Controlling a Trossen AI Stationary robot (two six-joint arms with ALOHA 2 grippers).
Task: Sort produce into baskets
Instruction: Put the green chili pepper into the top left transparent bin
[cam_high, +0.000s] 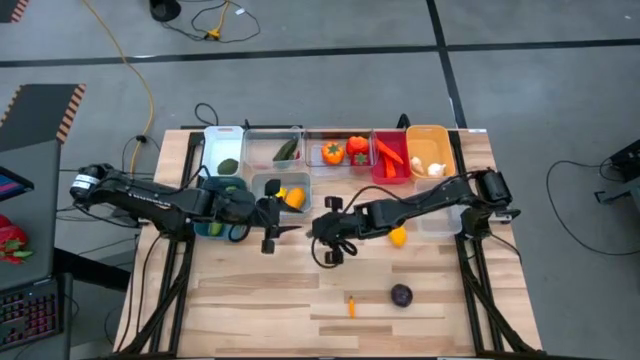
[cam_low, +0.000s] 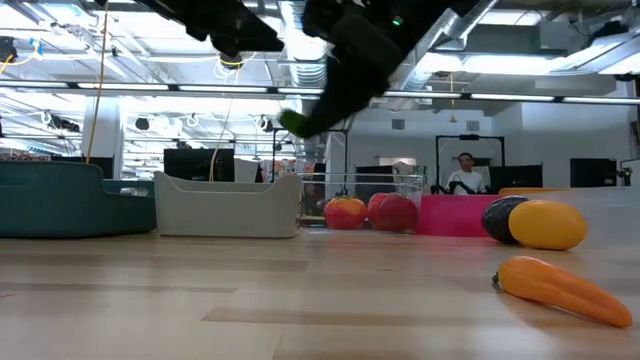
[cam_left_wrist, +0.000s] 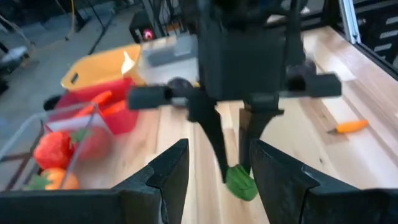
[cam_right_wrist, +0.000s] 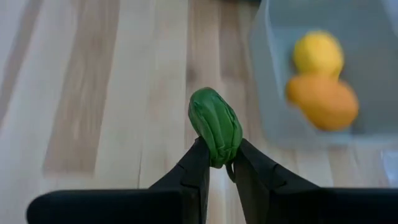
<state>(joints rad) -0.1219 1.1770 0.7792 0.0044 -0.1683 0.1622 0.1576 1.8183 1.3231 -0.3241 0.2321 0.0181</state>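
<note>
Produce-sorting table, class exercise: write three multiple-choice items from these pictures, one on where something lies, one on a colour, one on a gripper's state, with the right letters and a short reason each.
1. Where is the small carrot?
A. in the red basket
B. loose on the table
C. in the left gripper

2. What colour is the piece held by the right gripper?
A. green
B. purple
C. white

3. How does the left gripper stand?
A. shut on a lemon
B. shut on a carrot
C. open and empty

Answers: 1 B, it lies on bare wood near the purple ball. 2 A, the right wrist view shows the green piece between the fingers. 3 C, its fingers are apart with nothing between.
</note>
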